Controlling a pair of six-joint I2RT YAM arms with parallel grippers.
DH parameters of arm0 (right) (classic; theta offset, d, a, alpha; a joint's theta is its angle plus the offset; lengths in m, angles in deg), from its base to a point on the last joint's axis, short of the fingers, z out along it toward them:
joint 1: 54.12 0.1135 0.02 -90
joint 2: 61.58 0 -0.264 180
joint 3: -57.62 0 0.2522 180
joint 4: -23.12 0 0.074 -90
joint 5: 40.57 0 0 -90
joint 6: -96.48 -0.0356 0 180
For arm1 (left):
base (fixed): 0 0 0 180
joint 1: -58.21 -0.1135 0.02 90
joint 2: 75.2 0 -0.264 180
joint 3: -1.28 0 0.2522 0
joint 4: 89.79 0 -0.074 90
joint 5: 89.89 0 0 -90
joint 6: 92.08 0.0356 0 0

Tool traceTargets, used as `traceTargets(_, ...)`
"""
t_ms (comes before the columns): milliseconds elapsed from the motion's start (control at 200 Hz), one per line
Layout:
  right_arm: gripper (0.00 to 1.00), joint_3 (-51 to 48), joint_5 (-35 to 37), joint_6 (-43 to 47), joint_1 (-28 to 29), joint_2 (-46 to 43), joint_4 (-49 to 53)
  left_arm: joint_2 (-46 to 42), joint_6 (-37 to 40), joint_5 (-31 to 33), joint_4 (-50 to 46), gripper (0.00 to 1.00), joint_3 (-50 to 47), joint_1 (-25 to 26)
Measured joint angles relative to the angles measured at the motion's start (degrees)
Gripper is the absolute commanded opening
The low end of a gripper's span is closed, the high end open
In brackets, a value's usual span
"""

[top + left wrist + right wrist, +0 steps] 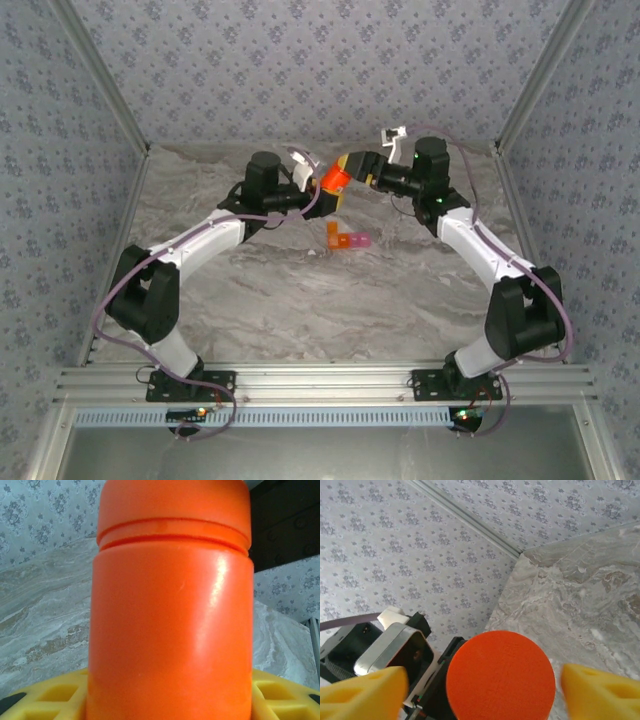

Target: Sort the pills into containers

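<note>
Orange bottle (170, 630), centre frame, clamped in left gripper (170, 697) — right gripper (485, 690), jaws wide, should close squarely on cap (500, 672) before twisting.

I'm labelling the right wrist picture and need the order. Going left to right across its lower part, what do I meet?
yellow finger → orange bottle, lid end facing the camera → other yellow finger

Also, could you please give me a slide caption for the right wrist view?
Open right gripper, yellow fingers either side of the orange bottle's round cap, above the marble table.
</note>
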Motion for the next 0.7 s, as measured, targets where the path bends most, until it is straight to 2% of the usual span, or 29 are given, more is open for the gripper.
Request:
traceTargets(130,1.00,2.1,0.7,3.0,-1.3,-2.2,5.7,0.0,1.3,1.0,-1.3,0.00,0.0,0.0)
traceTargets(225,0.99,4.2,4.8,6.3,-2.0,-4.4,12.4,0.0,2.1,1.5,-2.0,0.00,0.0,0.0)
traceTargets(325,1.00,7.1,12.7,9.5,-2.1,-6.3,21.0,-0.1,2.7,2.1,-2.7,0.00,0.0,0.0)
traceTargets(545,1.00,9.7,36.1,13.1,-1.3,-8.4,34.7,-0.1,3.6,2.5,-3.3,0.00,0.0,0.0)
traceTargets(700,1.00,9.7,43.5,14.3,-1.7,-8.6,40.2,-0.1,4.0,2.7,-4.0,0.00,0.0,0.0)
